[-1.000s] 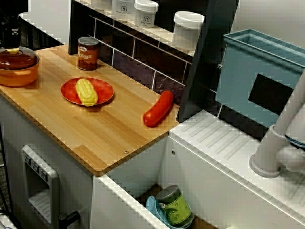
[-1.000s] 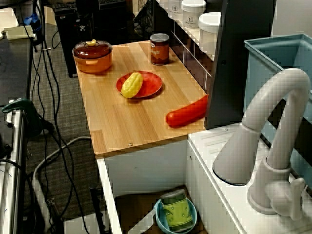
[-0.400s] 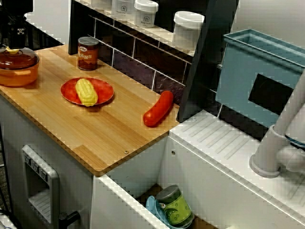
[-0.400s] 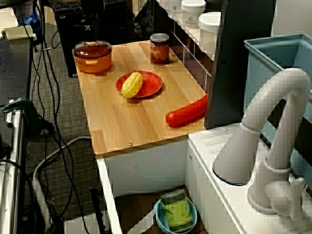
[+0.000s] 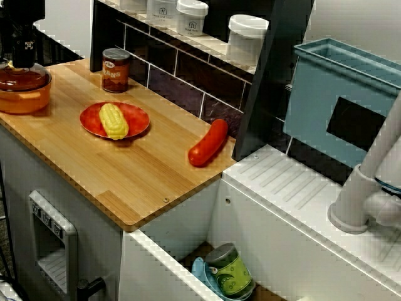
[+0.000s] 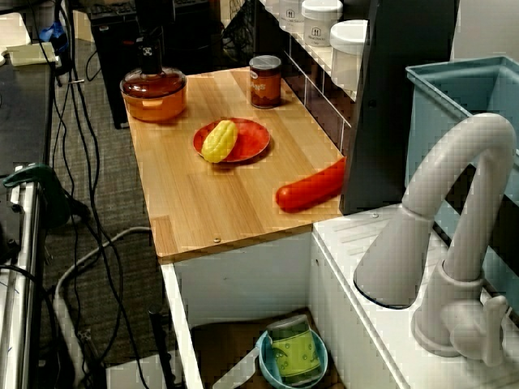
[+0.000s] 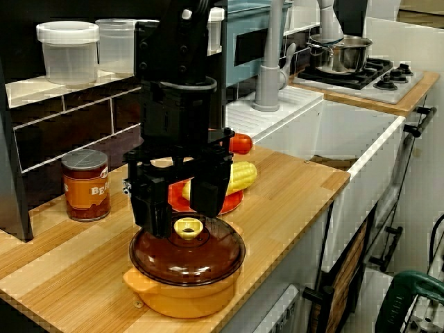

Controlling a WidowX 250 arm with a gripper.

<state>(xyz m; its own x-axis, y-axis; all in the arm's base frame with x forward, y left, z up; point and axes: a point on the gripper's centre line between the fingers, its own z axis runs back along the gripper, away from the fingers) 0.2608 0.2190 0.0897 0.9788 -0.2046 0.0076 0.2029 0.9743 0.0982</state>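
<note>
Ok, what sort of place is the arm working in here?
Most likely a toy play kitchen set up in a lab. It has a wooden counter, a white faucet over a sink, and a small stove at the far end. Plastic-looking corn and loose cables on the floor fit that.

The gripper (image 7: 182, 207) looks matt black, like hard plastic. Right beneath the jaws, the lid (image 7: 208, 253) is glossy, see-through brown plastic with a smooth yellow knob (image 7: 188, 227). The pot (image 7: 184, 298) under it is shiny orange plastic. The counter (image 7: 291, 201) below is pale wood with a fine straight grain, satin rather than glossy. Beside the jaws, toward the wall, the can (image 7: 86, 184) has a dull metal top and a paper-like label. Beyond the jaws, the plate (image 7: 231, 202) is glossy red, and the corn (image 7: 239, 177) on it is bumpy yellow plastic.
</note>
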